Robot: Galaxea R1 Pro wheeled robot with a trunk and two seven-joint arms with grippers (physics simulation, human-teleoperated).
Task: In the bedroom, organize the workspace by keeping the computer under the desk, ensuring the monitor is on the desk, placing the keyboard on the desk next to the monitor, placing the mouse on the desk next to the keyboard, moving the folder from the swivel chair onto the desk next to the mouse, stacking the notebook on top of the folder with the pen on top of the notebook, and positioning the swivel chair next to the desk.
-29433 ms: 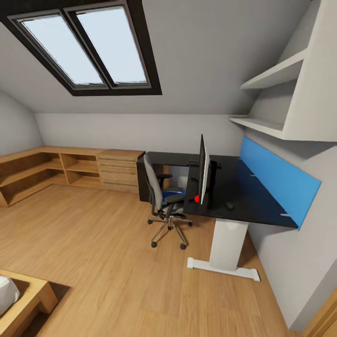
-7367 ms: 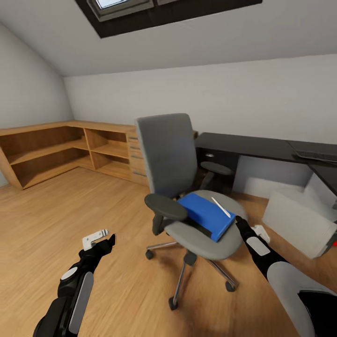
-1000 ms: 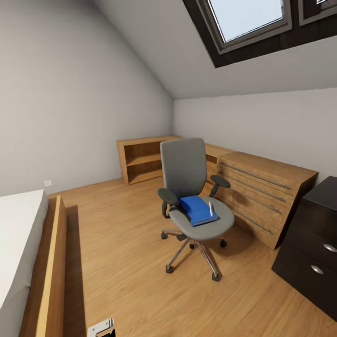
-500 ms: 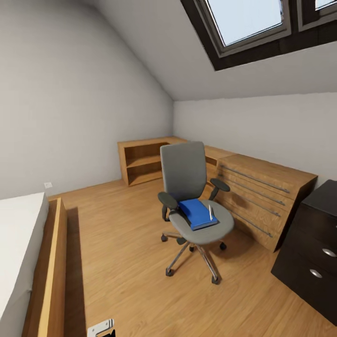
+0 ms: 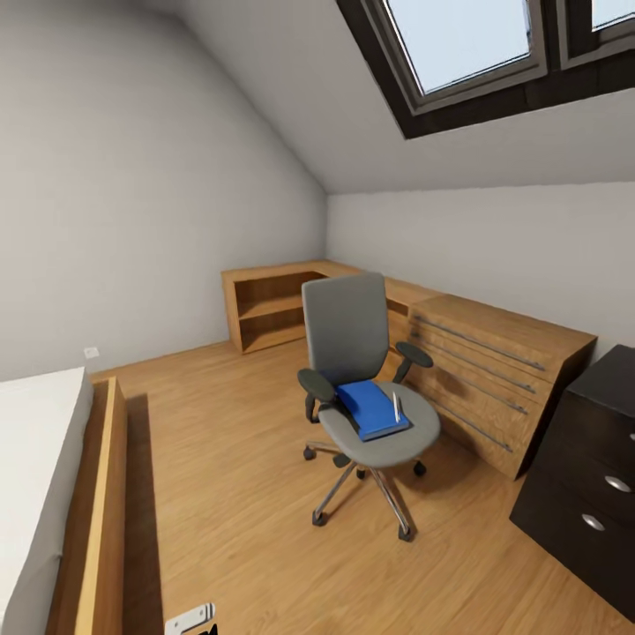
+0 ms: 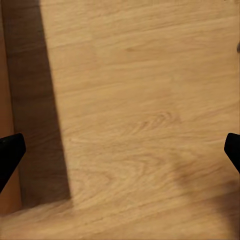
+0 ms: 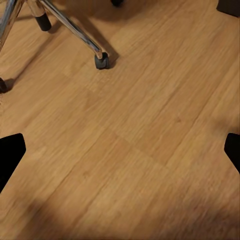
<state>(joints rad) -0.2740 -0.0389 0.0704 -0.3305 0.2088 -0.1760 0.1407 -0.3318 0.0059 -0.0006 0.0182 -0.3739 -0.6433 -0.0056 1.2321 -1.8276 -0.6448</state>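
Since half a second ago: view has drifted slightly, so the swivel chair (image 5: pixel 366 388) sits a touch lower in the head view; chair and its load lie as before relative to each other.
Open floor: wide bare wooden floor (image 5: pixel 220 459) between the bed frame (image 5: pixel 101 511) on one side and the chair; narrower strip between the chair's base and the black drawer cabinet (image 5: pixel 586 494).
Edges: the light wooden drawer unit (image 5: pixel 494 370) stands just behind the chair, near its armrest; low open shelving (image 5: pixel 269 309) runs into the corner.
Swivel chair: one, grey padded seat and back, two black armrests, chrome star base on wheels (two legs and casters (image 7: pixel 101 61) show in the right wrist view).
Folder (image 5: pixel 370 408): one, flat bright blue rectangle, lying on the chair seat.
Pen (image 5: pixel 397 407): one thin whitish stick, lying on the folder near its edge.
Notebook: a dark edge under the folder; cannot tell for sure.
Skylight (image 5: pixel 476 44): two panes in a dark frame, set in the sloped ceiling.
Left gripper (image 6: pixel 120 150): fingers spread wide, nothing between them, over floor beside a dark shadow band; its pale tip also shows at the head view's bottom edge (image 5: pixel 196 620).
Right gripper (image 7: pixel 120 150): fingers spread wide, holding nothing, over floor near the chair's base.
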